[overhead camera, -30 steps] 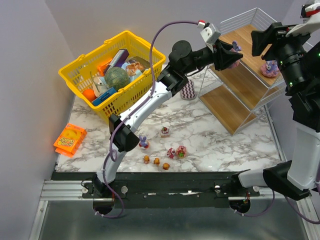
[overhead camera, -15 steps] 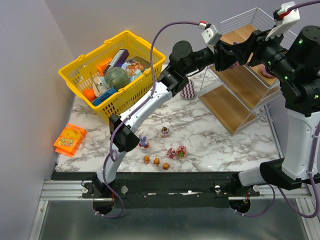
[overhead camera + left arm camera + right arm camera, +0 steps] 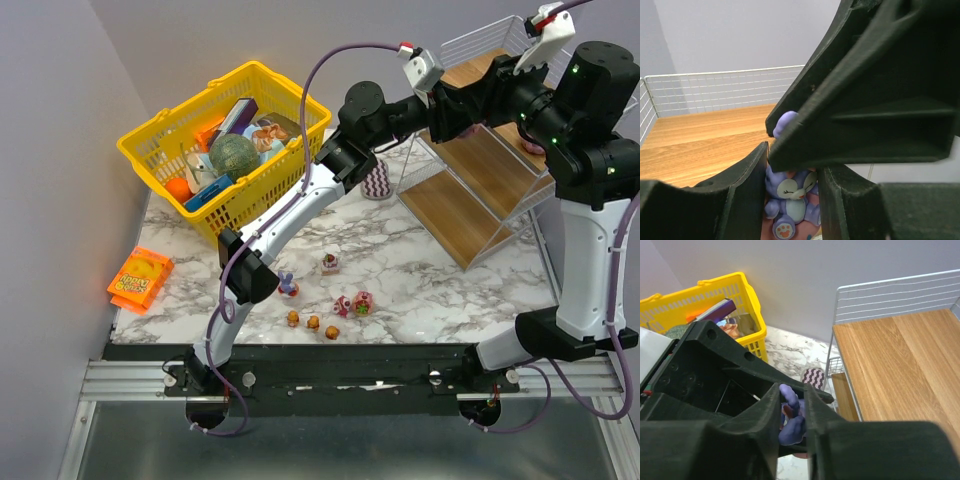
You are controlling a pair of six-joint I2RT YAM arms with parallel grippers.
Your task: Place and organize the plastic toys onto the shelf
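The left gripper [image 3: 792,161] clamps a purple bunny [image 3: 790,192] by its body just beside the top board of the shelf [image 3: 455,215], while the right gripper [image 3: 791,390], reaching in from the opposite side, pinches the same bunny's head.

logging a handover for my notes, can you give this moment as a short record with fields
held item: purple bunny
left claw: shut on the bunny's body
right claw: fingers closed on the bunny's ears
position: both claws meet beside the top board of the shelf
on the marble table: second bunny, three orange bears, three pink and white toys
status: bunny not yet set on a board
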